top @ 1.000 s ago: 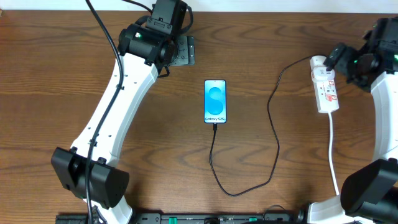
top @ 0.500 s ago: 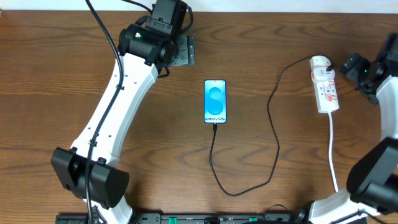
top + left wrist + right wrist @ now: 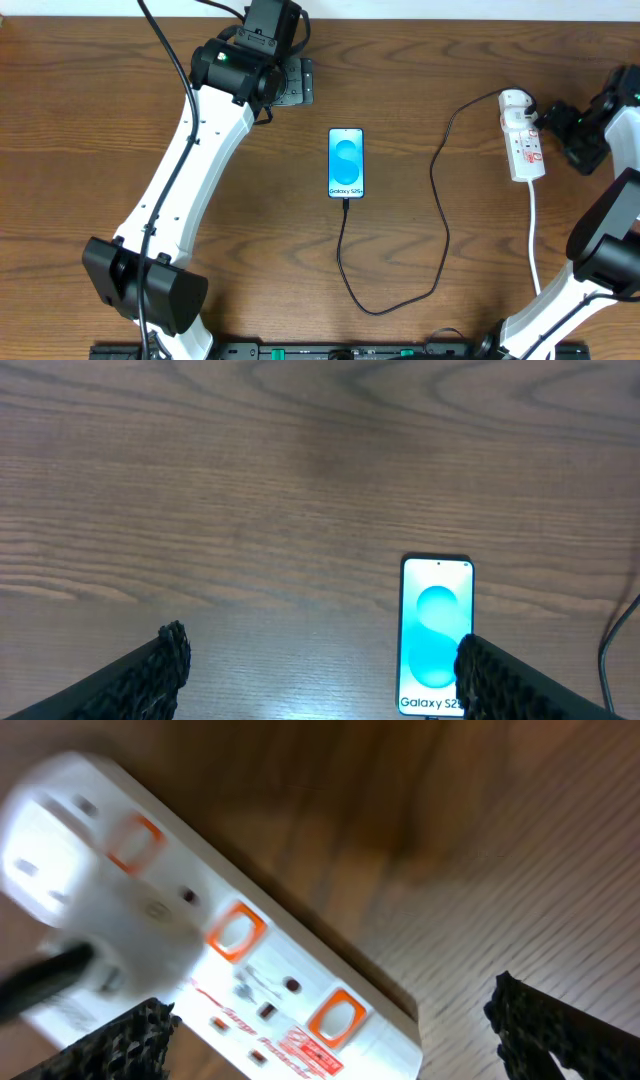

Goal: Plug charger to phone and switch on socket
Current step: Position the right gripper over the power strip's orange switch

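The phone lies flat near the middle of the bench, screen up and lit light blue, its long sides running far to near. The charger meets the phone's near edge with its tip, drops toward the near side, loops round to the right, and climbs to the white adapter at the far end of the socket. The socket sits at the right of the bench, and its white cord trails off toward the near edge. The left hand hangs over the far left of the bench, well apart from the phone; its wrist view shows the fingers spread wide with nothing between them. The right hand is just beside the socket's right side (whether it touches cannot be told), its fingers also spread, the strip's orange-red switch marks blurred but readable below it.
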`<state>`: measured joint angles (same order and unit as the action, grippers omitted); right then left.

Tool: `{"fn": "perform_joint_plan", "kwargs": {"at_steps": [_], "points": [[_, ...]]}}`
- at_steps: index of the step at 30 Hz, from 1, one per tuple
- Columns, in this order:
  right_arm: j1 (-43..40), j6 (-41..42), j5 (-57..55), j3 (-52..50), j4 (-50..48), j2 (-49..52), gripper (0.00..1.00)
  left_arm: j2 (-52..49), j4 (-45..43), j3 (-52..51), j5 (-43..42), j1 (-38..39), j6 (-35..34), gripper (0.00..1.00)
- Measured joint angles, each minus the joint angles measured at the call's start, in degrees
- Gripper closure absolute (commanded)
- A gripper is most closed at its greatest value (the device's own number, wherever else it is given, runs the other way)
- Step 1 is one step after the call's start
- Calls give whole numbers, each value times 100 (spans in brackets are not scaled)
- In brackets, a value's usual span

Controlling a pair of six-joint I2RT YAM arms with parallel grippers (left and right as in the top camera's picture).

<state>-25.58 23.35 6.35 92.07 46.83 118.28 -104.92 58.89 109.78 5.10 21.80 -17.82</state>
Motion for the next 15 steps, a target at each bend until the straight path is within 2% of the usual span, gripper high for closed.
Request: {"fn": "perform_joint_plan", "kwargs": {"at_steps": [15], "points": [[-94, -4, -343, 118, -2, 407, 1, 0, 0, 0, 0, 0, 2, 13]]}}
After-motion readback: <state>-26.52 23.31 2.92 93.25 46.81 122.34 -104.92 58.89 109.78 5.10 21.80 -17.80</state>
